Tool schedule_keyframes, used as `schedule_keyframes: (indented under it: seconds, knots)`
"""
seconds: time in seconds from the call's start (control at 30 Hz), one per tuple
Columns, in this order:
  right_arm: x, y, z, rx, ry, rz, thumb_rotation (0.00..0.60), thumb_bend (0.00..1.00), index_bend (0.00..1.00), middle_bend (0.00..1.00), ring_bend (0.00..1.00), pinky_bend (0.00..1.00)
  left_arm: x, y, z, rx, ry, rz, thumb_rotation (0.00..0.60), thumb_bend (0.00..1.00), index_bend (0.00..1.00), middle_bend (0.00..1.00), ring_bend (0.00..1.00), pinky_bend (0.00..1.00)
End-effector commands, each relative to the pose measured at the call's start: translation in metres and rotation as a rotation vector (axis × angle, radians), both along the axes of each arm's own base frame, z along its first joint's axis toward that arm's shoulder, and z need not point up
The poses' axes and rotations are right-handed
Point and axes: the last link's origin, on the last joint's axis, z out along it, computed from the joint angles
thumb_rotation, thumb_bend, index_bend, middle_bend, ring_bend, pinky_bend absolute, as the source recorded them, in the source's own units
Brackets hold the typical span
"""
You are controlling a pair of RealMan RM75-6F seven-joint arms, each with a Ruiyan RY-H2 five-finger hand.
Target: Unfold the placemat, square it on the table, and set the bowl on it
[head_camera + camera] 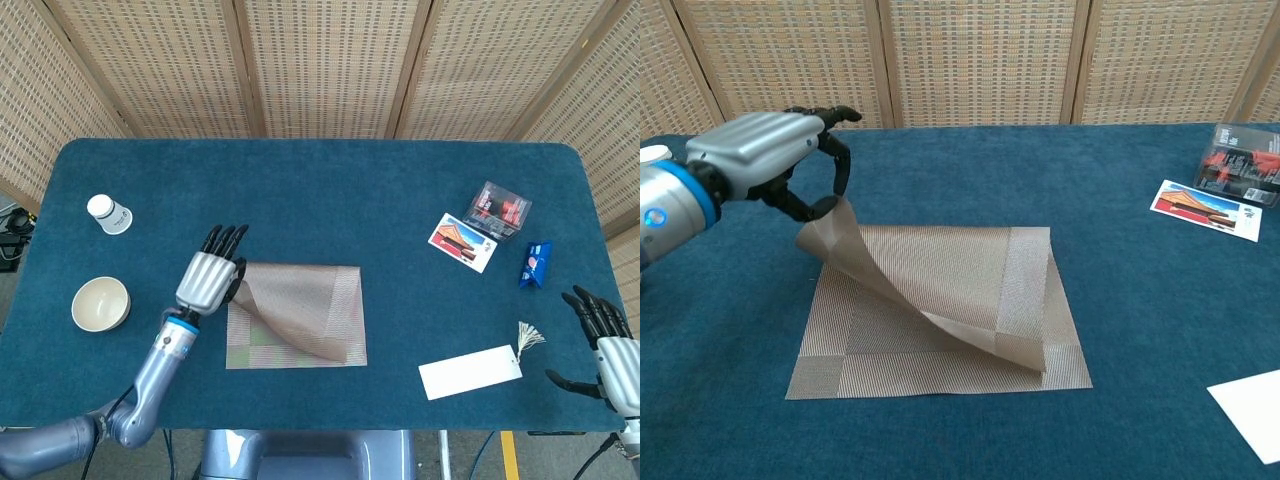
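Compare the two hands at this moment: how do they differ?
The left hand is raised over the table, pinching a lifted corner of the placemat; the right hand holds nothing, fingers spread, at the table's near right edge. The left hand shows in both views, the right only in the head view.

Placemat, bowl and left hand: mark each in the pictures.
placemat (940,355), chest view, on the flat lower layer near its front edge.
bowl (100,303), head view, on the inside of its hollow.
left hand (770,155), chest view, on the silver back of the hand.
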Motion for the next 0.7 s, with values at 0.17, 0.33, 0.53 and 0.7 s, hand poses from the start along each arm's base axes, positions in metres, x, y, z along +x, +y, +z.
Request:
schedule_keyframes:
  seconds: [0.17,0.33,0.53,0.7]
  knots:
    - [-0.005,-0.006,0.002,-0.014,0.009,-0.022,0.6,0.06,0.09,0.0,0.0,0.0,0.021,0.07,0.015,0.116,0.105,0.042,0.6,0.52,0.62,0.0,0.0,0.0]
    - [-0.008,-0.008,0.003,-0.025,0.017,-0.039,0.6,0.06,0.09,0.0,0.0,0.0,0.024,0.1,0.02,0.173,0.161,0.093,0.6,0.52,0.61,0.0,0.0,0.0]
    - [-0.011,-0.011,0.004,-0.035,0.026,-0.057,0.6,0.06,0.09,0.0,0.0,0.0,0.021,0.121,0.014,0.205,0.181,0.187,0.6,0.52,0.59,0.0,0.0,0.0]
    - [-0.013,-0.012,0.004,-0.037,0.031,-0.064,0.6,0.06,0.09,0.0,0.0,0.0,0.019,0.128,0.013,0.219,0.196,0.207,0.6,0.51,0.58,0.0,0.0,0.0]
